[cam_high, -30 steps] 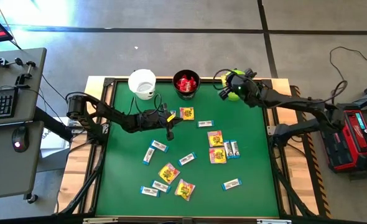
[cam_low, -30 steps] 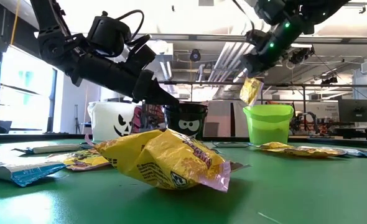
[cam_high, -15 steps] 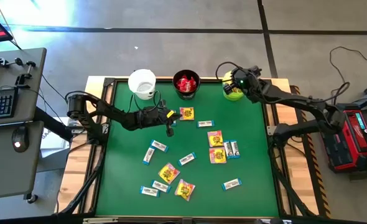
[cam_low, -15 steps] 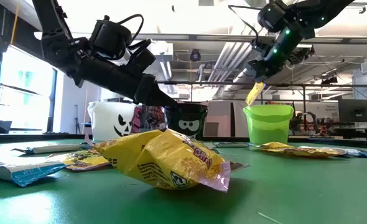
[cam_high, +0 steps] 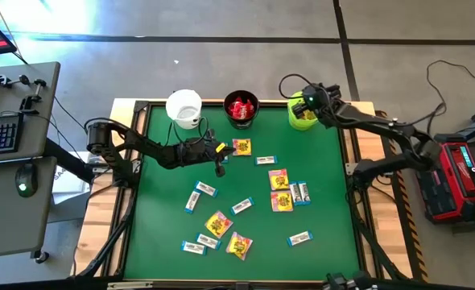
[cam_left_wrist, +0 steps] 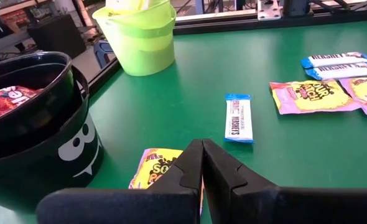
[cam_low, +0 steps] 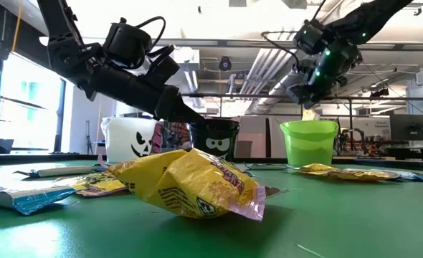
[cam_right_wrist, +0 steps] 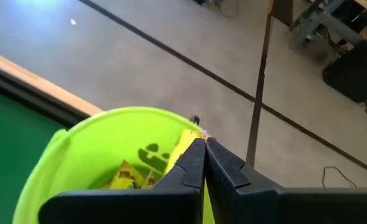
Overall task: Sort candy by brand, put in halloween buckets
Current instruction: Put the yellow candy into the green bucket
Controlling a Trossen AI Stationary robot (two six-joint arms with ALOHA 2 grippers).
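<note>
up close in the low view, a crumpled yellow-and-pink packet [cam_low: 190, 183] lies on the green table [cam_high: 326, 209], with more candy scattered behind it: narrow white-and-blue bars [cam_high: 299, 238] and further yellow-and-pink squares [cam_high: 281, 201] spread over the mat's middle and near half. farther in, the left gripper [cam_high: 219, 159] hangs low over the table, its fingers pressed together with nothing between them; a yellow-and-pink packet [cam_left_wrist: 155, 171] lies just beneath its tips, and a white-and-blue bar [cam_left_wrist: 238, 117] lies a little beyond. along the far edge stand the three pails: the white bucket [cam_high: 183, 108] on the left, the black bucket [cam_high: 241, 109] in the middle with red packets [cam_high: 239, 106] inside, and the lime green bucket [cam_high: 302, 115] on the right, with yellow packets already in it. the right gripper [cam_high: 308, 103] sits right above the green bucket's mouth, fingers closed on the top edge of a yellow packet [cam_right_wrist: 183, 144] that hangs down into the pail; whether the packet touches those below i cannot tell
</note>
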